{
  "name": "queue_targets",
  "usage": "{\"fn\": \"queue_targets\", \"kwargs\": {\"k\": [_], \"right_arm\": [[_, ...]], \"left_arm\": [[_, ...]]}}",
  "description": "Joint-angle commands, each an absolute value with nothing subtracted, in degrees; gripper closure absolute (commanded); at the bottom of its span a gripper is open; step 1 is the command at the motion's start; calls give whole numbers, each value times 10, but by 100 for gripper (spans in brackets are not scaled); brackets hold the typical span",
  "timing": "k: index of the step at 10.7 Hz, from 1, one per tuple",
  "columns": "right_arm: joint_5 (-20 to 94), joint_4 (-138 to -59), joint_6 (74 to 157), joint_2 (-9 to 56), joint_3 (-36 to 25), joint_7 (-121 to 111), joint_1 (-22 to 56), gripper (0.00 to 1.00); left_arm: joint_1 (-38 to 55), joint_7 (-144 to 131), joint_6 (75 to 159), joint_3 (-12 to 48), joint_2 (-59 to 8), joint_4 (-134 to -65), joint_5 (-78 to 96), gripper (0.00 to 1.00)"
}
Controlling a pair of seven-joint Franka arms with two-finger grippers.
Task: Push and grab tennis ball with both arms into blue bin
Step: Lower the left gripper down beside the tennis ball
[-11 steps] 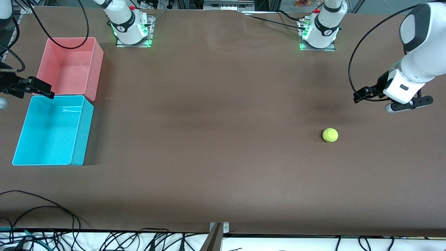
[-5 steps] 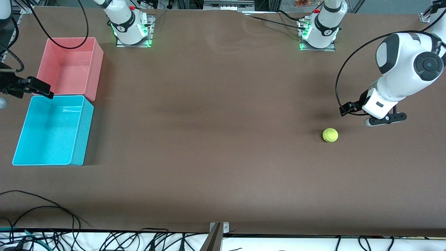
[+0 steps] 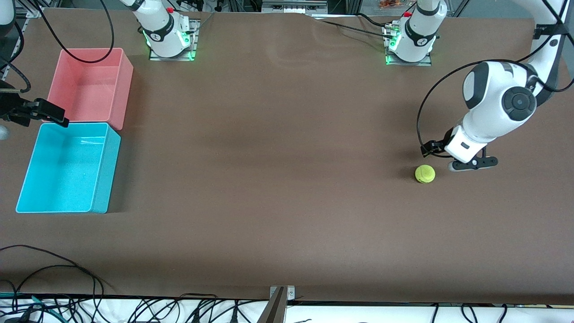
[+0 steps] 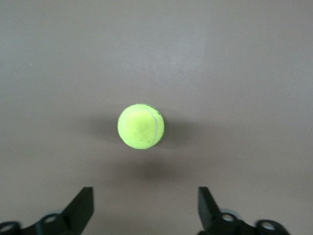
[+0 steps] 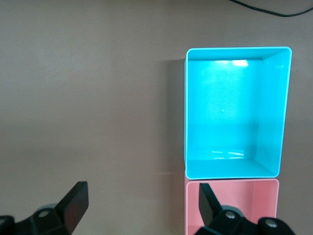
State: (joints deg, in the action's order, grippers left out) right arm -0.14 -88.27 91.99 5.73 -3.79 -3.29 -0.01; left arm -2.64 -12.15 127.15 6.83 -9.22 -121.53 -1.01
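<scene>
The blue bin (image 3: 67, 168) sits empty at the right arm's end of the table (image 3: 269, 179), touching a pink bin (image 3: 89, 85) that lies farther from the front camera. The right gripper (image 3: 27, 114) waits beside the blue bin, jaws wide, holding nothing. Well apart from the blue bin, toward the left arm's end, the tennis ball (image 3: 424, 174) rests on the bare table. The left gripper (image 3: 471, 163) is still well above it, jaws wide, not touching. By my reckoning nothing is done yet: pushing, grabbing and dropping all remain.
</scene>
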Motion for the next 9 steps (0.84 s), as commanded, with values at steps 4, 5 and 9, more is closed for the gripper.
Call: {"fn": "queue_targets", "kwargs": {"k": [4,5,9], "right_arm": [[11,-865,912,65,-40,-46,-4,0],[11,-865,912,65,-40,-46,-4,0],[10,-865,912,67,-40,-46,-4,0]], "left_arm": [[-14,-16,1276,64,-116,-1201,-114,98],[-17,29,1275,64,-116,-1202,-114,100],[-36,366,1290,62,-130,-1201,-55,100]]}}
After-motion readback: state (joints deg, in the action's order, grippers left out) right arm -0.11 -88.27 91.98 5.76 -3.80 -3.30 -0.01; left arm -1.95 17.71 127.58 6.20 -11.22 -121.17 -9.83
